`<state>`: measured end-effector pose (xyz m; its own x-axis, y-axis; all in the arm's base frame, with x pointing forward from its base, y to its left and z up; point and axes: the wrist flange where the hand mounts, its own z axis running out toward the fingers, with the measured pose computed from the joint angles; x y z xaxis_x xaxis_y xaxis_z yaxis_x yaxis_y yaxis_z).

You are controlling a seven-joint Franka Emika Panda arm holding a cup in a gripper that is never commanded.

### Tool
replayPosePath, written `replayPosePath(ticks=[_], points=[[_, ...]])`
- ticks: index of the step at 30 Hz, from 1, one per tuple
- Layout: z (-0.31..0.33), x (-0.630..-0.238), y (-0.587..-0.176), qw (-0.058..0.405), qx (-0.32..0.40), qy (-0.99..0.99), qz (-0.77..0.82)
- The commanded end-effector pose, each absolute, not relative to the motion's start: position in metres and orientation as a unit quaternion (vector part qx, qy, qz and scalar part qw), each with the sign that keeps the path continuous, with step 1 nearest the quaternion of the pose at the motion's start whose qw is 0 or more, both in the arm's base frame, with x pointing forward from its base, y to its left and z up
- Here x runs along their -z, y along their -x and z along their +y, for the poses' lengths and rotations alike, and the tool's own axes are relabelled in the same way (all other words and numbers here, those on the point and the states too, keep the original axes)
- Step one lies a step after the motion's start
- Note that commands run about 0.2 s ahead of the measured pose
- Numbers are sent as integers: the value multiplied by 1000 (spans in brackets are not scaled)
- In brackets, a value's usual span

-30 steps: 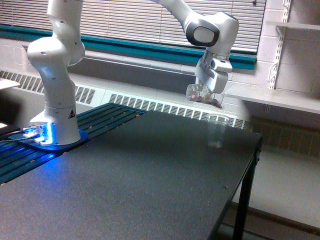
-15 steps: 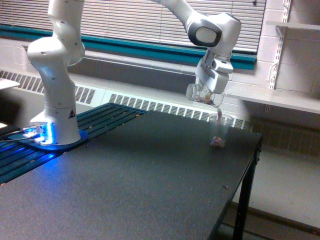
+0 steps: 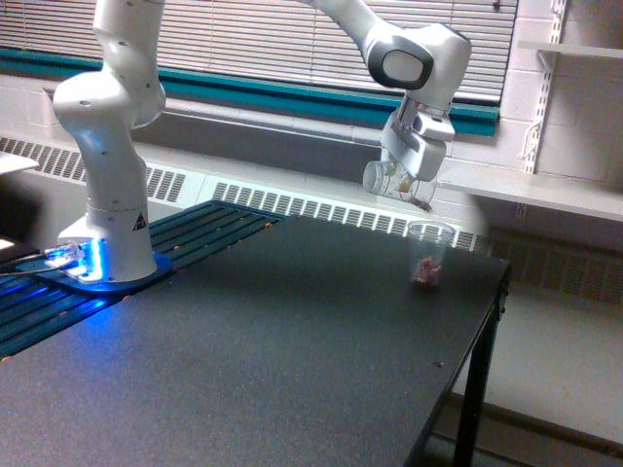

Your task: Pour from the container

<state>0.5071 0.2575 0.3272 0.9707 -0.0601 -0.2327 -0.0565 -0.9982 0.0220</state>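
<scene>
Container [image 3: 389, 181] tipped in end effector [image 3: 413, 171] above taller cup [image 3: 426, 255]

container [image 3: 387, 180]: clear plastic | table [image 3: 243, 341]: matt dark (speckled) | arm [image 3: 112, 126]: glossy white

A white robot arm reaches over a dark surface [image 3: 292, 370], its hand [image 3: 414, 161] closed around a small clear cup [image 3: 387, 180] tipped nearly on its side, mouth angled down toward the exterior view's right. A few brownish-red bits cling at the cup's lower lip. Directly below stands a taller clear cup [image 3: 426, 255] (upright, near the surface's far right corner) with a small heap of the same reddish bits in its bottom. The arm's base [image 3: 107, 258] glows blue at the exterior view's left, beneath closed window blinds [image 3: 253, 44].
</scene>
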Motion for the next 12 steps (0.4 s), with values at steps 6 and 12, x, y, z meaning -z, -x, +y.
replayPosePath(ticks=[6, 12], points=[[267, -333, -503, 9, 114, -993, -28], [268, -336, -503, 8, 103, -994, -31]])
